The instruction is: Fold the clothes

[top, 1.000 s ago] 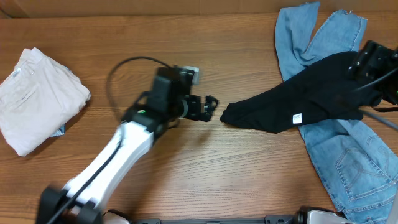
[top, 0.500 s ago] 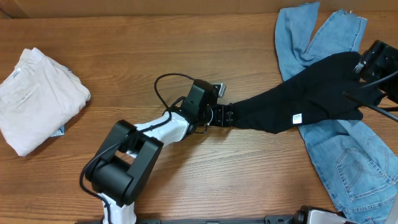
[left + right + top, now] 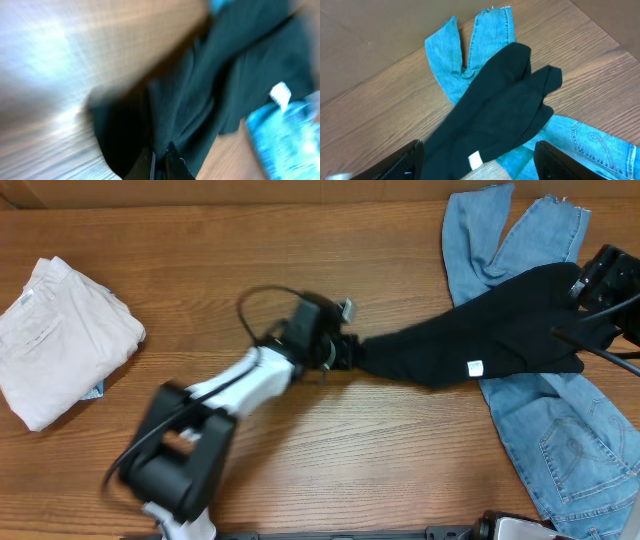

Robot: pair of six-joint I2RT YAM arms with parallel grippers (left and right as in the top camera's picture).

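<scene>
Two left fingers point(image 3: 143, 167) pinch the near end of the black garment point(image 3: 480, 345), which stretches away from them across the tabletop point(image 3: 400, 260). The right fingers point(image 3: 402, 161) stand wide apart above its far end, over blue jeans point(image 3: 560, 440).

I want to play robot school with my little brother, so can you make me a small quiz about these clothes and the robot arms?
1. True or false: the black garment lies partly on top of the blue jeans.
2. Which gripper is shut on the black garment? A) the left B) the right C) neither
3. Fill in: in the overhead view, the folded white garment lies near the picture's ____ edge.

Key:
1. True.
2. A. The left gripper pinches it, and the right gripper is open.
3. Left.
</scene>
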